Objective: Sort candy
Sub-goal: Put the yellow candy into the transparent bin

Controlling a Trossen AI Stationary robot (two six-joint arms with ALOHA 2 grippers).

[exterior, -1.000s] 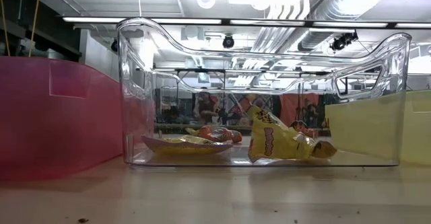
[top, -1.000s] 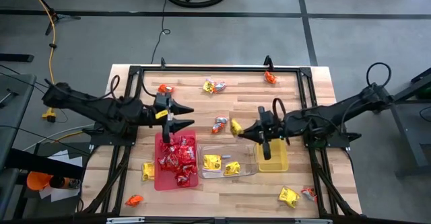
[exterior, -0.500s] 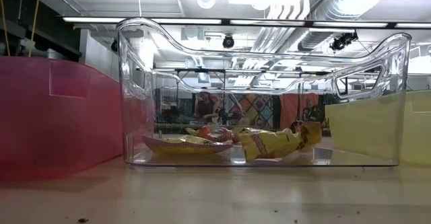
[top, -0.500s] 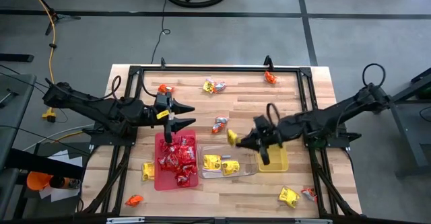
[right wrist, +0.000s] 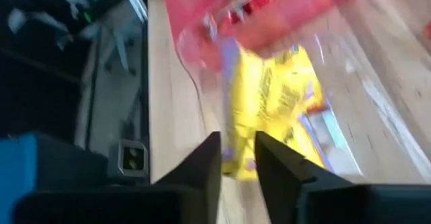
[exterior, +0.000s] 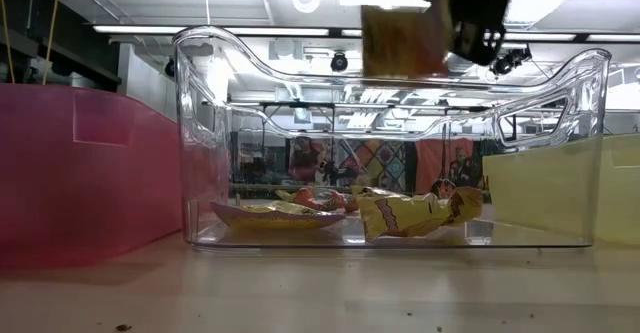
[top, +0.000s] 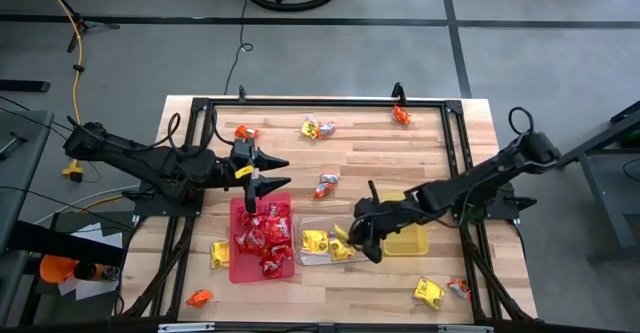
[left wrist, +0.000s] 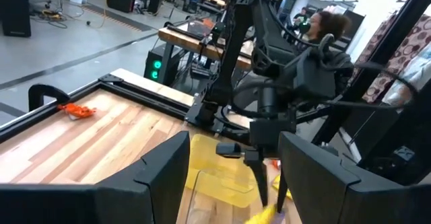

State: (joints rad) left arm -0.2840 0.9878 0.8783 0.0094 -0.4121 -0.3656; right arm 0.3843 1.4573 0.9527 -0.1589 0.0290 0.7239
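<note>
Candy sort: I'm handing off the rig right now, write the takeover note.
Right gripper: letting go of a yellow candy above the clear tray.
Left gripper: open, empty, waiting at the red tray's far end.
Done: red candies piled in the red tray; two yellow ones in the clear tray.
The yellow tray looks empty.
Left: drop the held piece, then collect the loose candy scattered along the far edge, mid-table, and near both front corners of the table.
</note>
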